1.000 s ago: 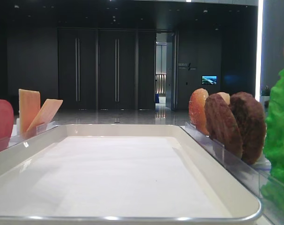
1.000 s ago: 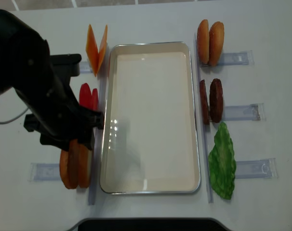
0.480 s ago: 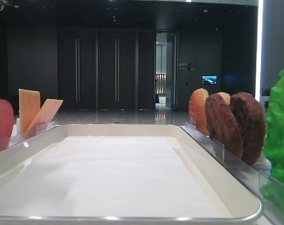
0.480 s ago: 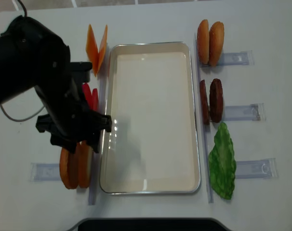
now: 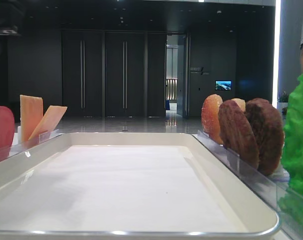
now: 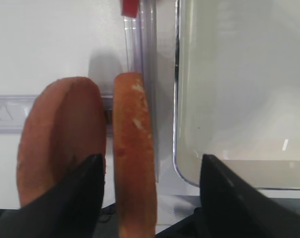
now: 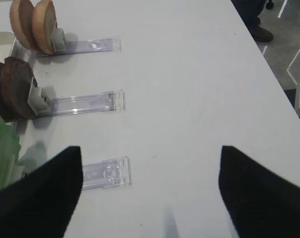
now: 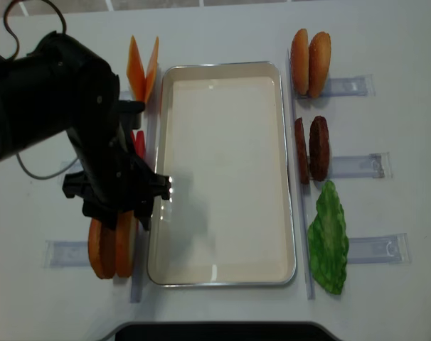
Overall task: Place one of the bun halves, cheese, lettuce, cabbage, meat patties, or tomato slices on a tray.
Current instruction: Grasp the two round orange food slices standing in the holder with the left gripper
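Moved since earlier frame: left arm has travelled toward 4 o'clock in the overhead view, from beside the tomato slices to above the near-left bun pair; food pieces and tray unchanged.
Left gripper (image 6: 147,198): jaws spread apart, nothing between them but air and the bun edge below; dark fingers (image 6: 75,198) at the 6 o'clock edge of the wrist view, one on each side of the inner bun half.
Left bun halves (image 6: 135,153): two discs standing on edge in a clear holder, just beside the tray's left rim, at 7 o'clock of the tray in the overhead view; not gripped.
Left arm (image 8: 66,121): black bulk covering most of the tomato slices from above.
Tomato slices (image 8: 139,140): red sliver showing at 9 o'clock of the tray.
Cheese (image 8: 143,71): two orange slices leaning in a V, at 11 o'clock of the tray.
Tray (image 8: 222,275): cream, paper-lined, centre of table, nothing on it.
Right bun halves (image 8: 309,53): upright pair at 1 o'clock of the tray.
Meat patties (image 8: 311,148): upright pair at 3 o'clock.
Lettuce (image 8: 328,238): green leaf at 5 o'clock.
Right gripper (image 7: 150,198): jaws wide apart, holding nothing, above bare table well right of the holders.
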